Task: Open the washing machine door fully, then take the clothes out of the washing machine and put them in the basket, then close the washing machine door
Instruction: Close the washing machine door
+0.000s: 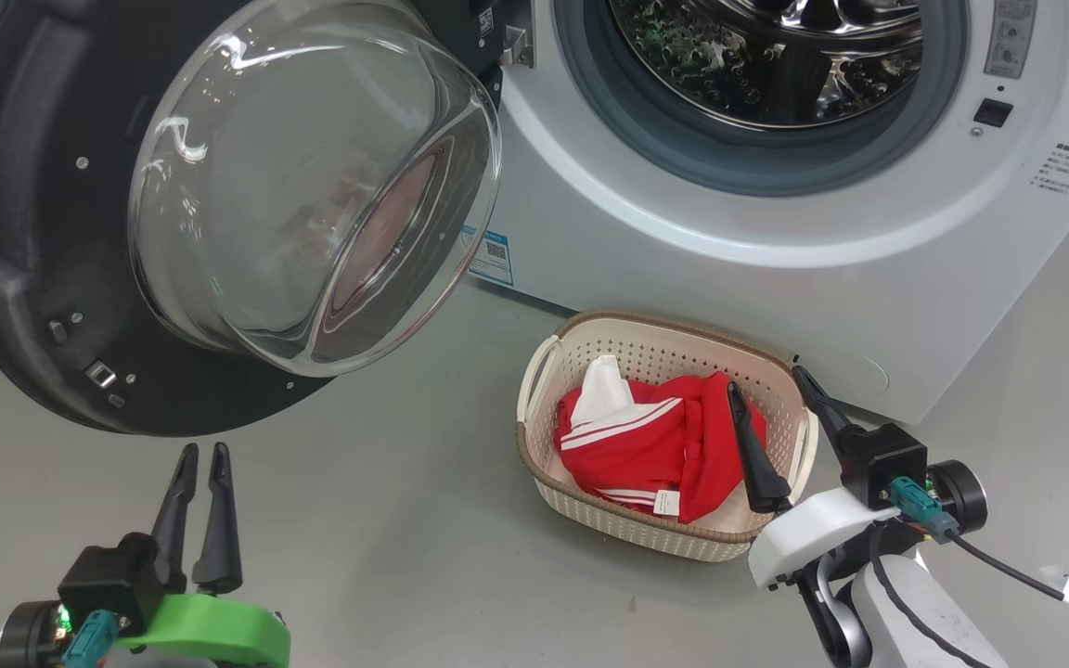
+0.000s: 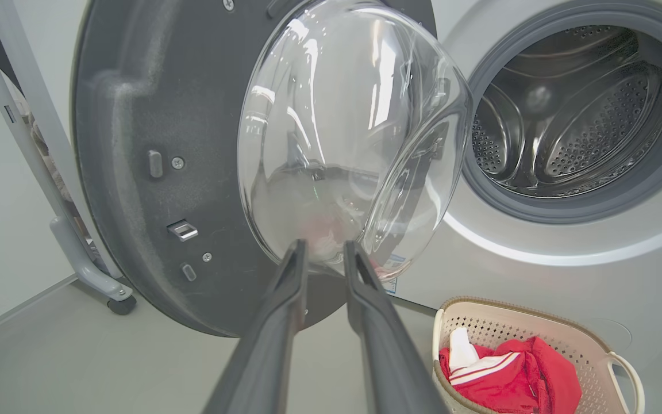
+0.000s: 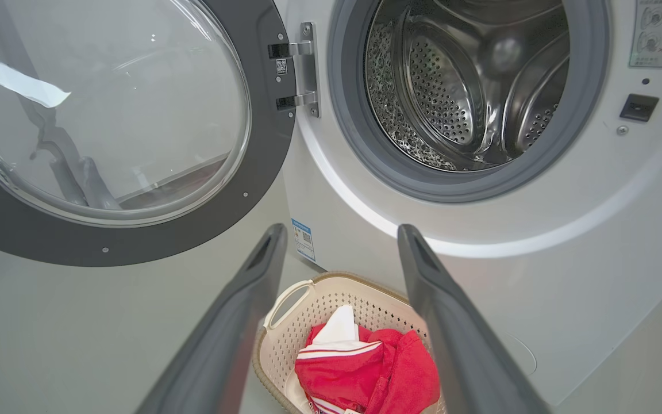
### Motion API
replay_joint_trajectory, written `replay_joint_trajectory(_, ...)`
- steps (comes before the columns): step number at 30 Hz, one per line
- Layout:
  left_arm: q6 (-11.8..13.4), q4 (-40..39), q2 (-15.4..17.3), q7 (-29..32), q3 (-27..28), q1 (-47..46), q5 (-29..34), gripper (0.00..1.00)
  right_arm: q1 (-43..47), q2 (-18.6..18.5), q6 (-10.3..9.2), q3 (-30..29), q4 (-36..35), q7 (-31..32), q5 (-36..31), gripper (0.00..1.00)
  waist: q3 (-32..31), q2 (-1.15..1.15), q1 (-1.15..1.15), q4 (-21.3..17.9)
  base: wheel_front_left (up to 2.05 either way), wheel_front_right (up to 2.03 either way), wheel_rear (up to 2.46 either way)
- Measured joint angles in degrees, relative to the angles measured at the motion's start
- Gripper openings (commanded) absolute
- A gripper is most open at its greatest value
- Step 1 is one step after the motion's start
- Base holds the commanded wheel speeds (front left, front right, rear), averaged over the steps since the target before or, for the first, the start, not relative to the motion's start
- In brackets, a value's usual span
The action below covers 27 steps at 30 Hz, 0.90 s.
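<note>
Red cloth with white stripes, the clothes (image 1: pixel 646 450) lie bunched in the basket (image 1: pixel 632 531), a white piece poking up at the back and a small white tag showing at the front. The cream basket sits on the grey floor (image 1: pixel 386 520) just in front of the washing machine (image 1: pixel 776 278), below the drum opening and a little toward the hinge side.

The right gripper (image 1: pixel 762 380) hangs over the near end of the basket with its two dark fingers spread wide and nothing between them. One finger crosses above the red cloth and the other lies past the rim, so I'd call it released.

The steel drum (image 1: pixel 766 56) looks bare in every part I can see, though its lowest front part is hidden behind the grey gasket. The washing machine door (image 1: pixel 24 232) stands swung well out to the robot's left, its glass bowl bulging toward us.

The left gripper (image 1: pixel 204 453) sits low, near the door's bottom edge but apart from it. Its fingers are drawn almost together with a slim gap, and they clasp nothing.

By my reckoning the opening and the unloading are done. What remains is to swing that big door back and press it home, and the left arm looks the better placed for it.
</note>
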Motion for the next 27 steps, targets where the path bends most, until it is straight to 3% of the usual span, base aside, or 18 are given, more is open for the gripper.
replay_joint_trajectory(2,0.0,0.0,0.0,0.0,0.0,0.0,-0.1,0.08,0.0,0.0,0.0,0.0,0.0,0.0,0.0,1.0,-0.1,0.0,0.0,0.0,0.0,0.0,0.0)
replay_joint_trajectory(3,0.0,-0.1,0.0,-0.1,0.1,0.0,-0.2,0.0,0.0,0.0,0.0,0.0,0.1,0.0,0.0,1.0,-0.1,0.0,0.0,0.1,0.0,0.0,0.0)
replay_joint_trajectory(9,-0.6,-1.5,-0.4,-0.7,0.4,0.0,-3.3,0.0,0.0,0.0,0.0,-0.1,0.2,0.0,0.0,1.0,-0.4,0.0,0.0,0.3,0.0,0.0,0.0)
replay_joint_trajectory(15,-5.5,-5.9,-1.9,-1.3,4.1,-0.1,-20.7,0.0,0.0,0.1,-0.02,-0.1,0.8,0.0,0.0,1.0,-0.8,0.0,0.0,0.7,0.0,0.0,0.0)
replay_joint_trajectory(21,-9.4,-11.3,-2.2,-2.4,12.0,-0.6,-42.2,0.0,0.0,0.2,-0.24,-0.2,0.9,0.0,0.1,1.0,-0.9,0.0,0.0,0.3,0.0,0.0,0.0)
replay_joint_trajectory(22,-9.4,-11.3,-2.2,-2.4,12.0,-0.6,-42.2,0.0,0.0,0.2,-0.24,-0.2,0.9,0.0,0.1,1.0,-0.9,0.0,0.0,0.3,0.0,0.0,0.0)
replay_joint_trajectory(27,-10.3,-15.1,-2.5,-3.6,18.3,-3.0,-56.7,0.0,0.0,0.2,-0.32,-0.5,0.8,0.0,0.1,1.0,-1.0,0.0,0.0,0.2,0.0,0.0,0.0)
